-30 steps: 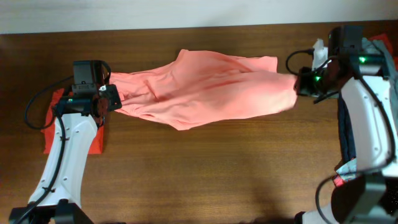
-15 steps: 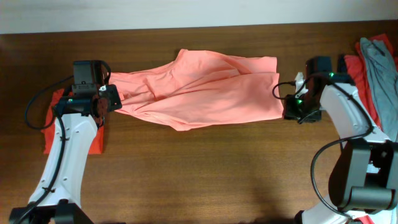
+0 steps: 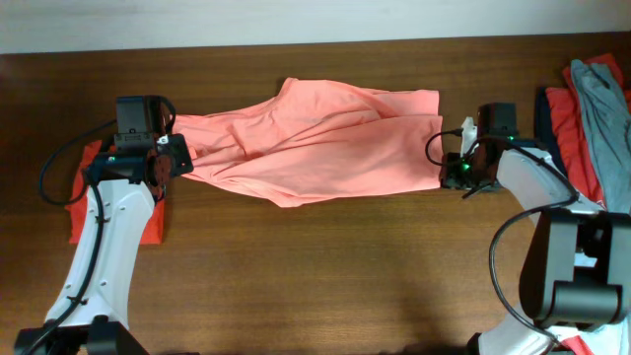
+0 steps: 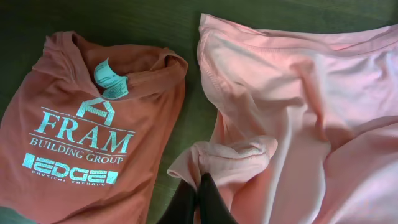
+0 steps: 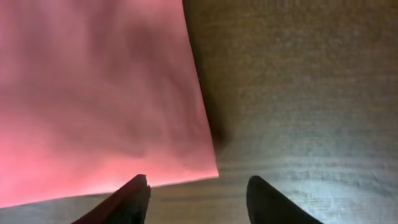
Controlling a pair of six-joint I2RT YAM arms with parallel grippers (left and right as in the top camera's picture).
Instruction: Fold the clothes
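Observation:
The salmon-pink T-shirt [image 3: 325, 148] lies stretched across the table's far half. My left gripper [image 3: 178, 158] is shut on a bunched fold at its left end; the left wrist view shows the black fingers [image 4: 198, 186] pinching that pink fold [image 4: 233, 155]. My right gripper [image 3: 453, 175] is open and low at the shirt's lower right corner. In the right wrist view its fingertips [image 5: 198, 190] straddle bare wood just in front of the shirt's corner [image 5: 93, 87], holding nothing.
A red shirt with light teal "FRAM" print [image 4: 81, 137] lies flat under my left arm [image 3: 84, 207]. A pile of red, navy and grey-blue shirts [image 3: 592, 99] sits at the far right edge. Bare wood fills the near half of the table [image 3: 325, 276].
My right gripper let go of the pink shirt's right end, which dropped flat, and came down to the table at its lower right corner. The left arm has not moved.

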